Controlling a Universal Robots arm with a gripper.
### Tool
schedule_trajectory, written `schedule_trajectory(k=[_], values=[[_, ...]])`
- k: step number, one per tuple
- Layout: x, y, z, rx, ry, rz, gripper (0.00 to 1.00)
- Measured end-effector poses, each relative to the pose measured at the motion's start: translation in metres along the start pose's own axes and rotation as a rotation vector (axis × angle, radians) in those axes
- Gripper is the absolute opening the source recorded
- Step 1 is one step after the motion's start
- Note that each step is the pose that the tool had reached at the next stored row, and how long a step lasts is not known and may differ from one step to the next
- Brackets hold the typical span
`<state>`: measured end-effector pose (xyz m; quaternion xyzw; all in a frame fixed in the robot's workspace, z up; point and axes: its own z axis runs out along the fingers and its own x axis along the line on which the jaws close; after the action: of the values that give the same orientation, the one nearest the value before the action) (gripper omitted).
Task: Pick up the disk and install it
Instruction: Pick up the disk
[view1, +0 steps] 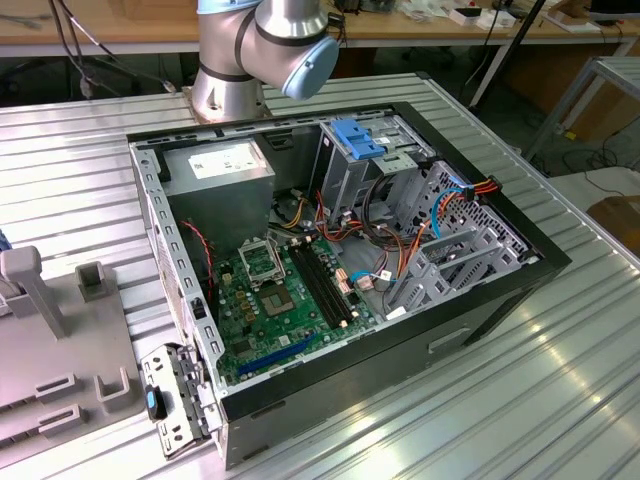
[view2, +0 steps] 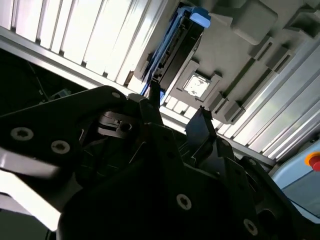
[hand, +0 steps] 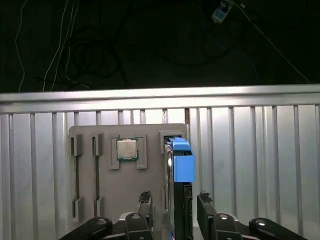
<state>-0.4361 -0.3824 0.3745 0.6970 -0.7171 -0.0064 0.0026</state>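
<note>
- The disk (hand: 182, 165) stands on edge in a slot of the grey fixture (hand: 100, 180) on the worktop (hand: 250, 160).
- Its long axis follows the worktop's ribs.
- The gripper (hand: 175, 200) is above it, with the jaws apart, one at each side, holding nothing.

One disk (hand: 180, 165) in its blue carrier, one processor chip (hand: 127, 149), one grey holder plate (hand: 125, 185), one open computer case (view1: 460, 335), one motherboard (view1: 270, 300), one power-supply box (view1: 218, 165)

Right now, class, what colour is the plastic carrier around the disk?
Blue; the carrier on the disk shows best in the first wrist view.
</note>
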Motion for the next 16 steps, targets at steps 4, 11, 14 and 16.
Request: schedule_trajectory(k=[4, 11, 14, 16], values=[[0.0005, 0.0026, 0.0016, 0.0102, 0.0, -0.011, 0.5], [-0.0022, 0.0166, 0.0121, 0.0102, 0.0, -0.011, 0.56], [-0.0073, 0.02, 0.0213, 0.0101, 0.0, -0.011, 0.56], [-0.0072, 0.0217, 0.0253, 0.0102, 0.0, -0.015, 0.56]])
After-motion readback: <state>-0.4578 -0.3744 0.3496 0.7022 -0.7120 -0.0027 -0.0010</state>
